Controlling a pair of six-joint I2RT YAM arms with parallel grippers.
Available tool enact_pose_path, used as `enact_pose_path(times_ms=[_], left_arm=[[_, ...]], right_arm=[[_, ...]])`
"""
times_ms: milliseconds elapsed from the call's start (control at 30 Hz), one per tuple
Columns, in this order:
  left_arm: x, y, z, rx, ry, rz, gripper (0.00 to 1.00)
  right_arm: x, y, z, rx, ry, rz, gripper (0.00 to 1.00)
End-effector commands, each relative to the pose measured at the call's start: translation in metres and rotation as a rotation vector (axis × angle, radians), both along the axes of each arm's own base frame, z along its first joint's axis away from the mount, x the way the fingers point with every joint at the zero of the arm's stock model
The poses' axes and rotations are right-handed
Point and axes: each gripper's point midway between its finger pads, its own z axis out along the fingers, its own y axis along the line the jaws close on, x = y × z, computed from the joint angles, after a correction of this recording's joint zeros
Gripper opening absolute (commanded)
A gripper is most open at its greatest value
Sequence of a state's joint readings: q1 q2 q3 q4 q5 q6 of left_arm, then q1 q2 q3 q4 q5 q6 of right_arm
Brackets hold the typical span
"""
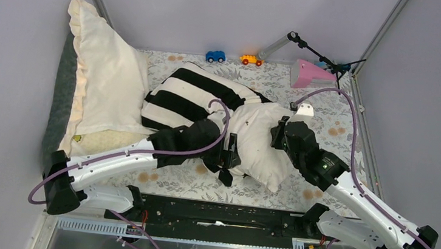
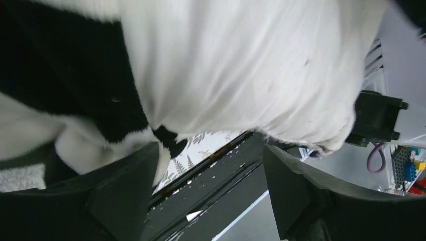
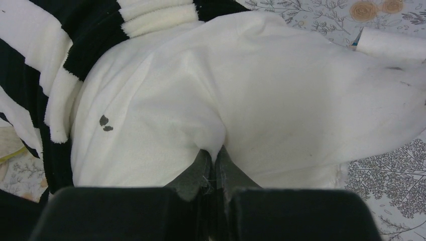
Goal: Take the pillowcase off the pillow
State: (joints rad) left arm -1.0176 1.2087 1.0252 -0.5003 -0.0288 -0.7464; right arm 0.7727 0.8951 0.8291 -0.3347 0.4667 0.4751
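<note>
The off-white pillow (image 1: 263,142) lies mid-table, its right half bare, its left half inside the black-and-white striped pillowcase (image 1: 187,100). My right gripper (image 1: 279,132) is shut on a pinch of the pillow's fabric (image 3: 216,145); a dark speck (image 3: 104,122) shows on the pillow beside the pillowcase edge (image 3: 60,85). My left gripper (image 1: 228,162) is open and empty at the pillow's near side. In the left wrist view its fingers (image 2: 125,196) stand wide apart below the pillow (image 2: 241,70) and pillowcase (image 2: 60,65).
A cream ruffled-edge pillow (image 1: 104,70) with grey backing leans at the back left. Two toy cars (image 1: 215,56), a pink object (image 1: 311,74) and a stand (image 1: 311,48) sit at the back. The floral table cover (image 1: 200,183) ends at a black rail (image 1: 215,212).
</note>
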Motion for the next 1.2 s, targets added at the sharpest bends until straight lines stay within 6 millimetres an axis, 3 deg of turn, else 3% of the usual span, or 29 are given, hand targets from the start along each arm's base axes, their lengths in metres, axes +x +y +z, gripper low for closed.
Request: enact_pose_path(times_ms=[0,267,367,467,533,600,733,800,967,1067,1167], left_arm=[[-0.008,0.021,-0.022,0.02,0.037,0.139,0.81],[-0.002,0.049,-0.077,0.128,0.05,0.268,0.82],[0.008,0.045,-0.079,0.059,0.025,0.302,0.85],[0.016,0.026,-0.056,-0.112,-0.017,0.264,0.85],[0.02,0.02,-0.044,-0.193,-0.044,0.253,0.78],[0.026,0.026,-0.045,-0.207,-0.05,0.285,0.54],[0.048,0.066,-0.072,-0.102,-0.018,0.452,0.01],[0.058,0.09,-0.081,-0.051,-0.032,0.539,0.0],[0.083,0.154,-0.099,0.024,-0.034,0.731,0.0],[0.092,0.19,-0.108,0.048,-0.009,0.844,0.0],[0.101,0.208,-0.095,0.029,-0.047,0.91,0.0]], right_arm=[[0.015,0.014,0.048,0.129,-0.128,-0.001,0.0],[0.013,0.003,0.06,0.151,-0.168,-0.043,0.0],[0.012,0.002,0.064,0.158,-0.176,-0.043,0.0],[0.011,0.003,0.059,0.153,-0.162,-0.035,0.0],[0.009,0.003,0.054,0.143,-0.146,-0.026,0.0],[0.008,0.002,0.051,0.13,-0.132,-0.027,0.0],[0.008,-0.008,0.067,0.131,-0.168,-0.059,0.0],[0.008,-0.02,0.083,0.112,-0.199,-0.1,0.0],[0.001,-0.085,0.117,0.03,-0.299,-0.352,0.0],[-0.009,-0.112,0.122,0.016,-0.341,-0.443,0.0],[-0.015,-0.121,0.117,-0.012,-0.34,-0.457,0.0]])
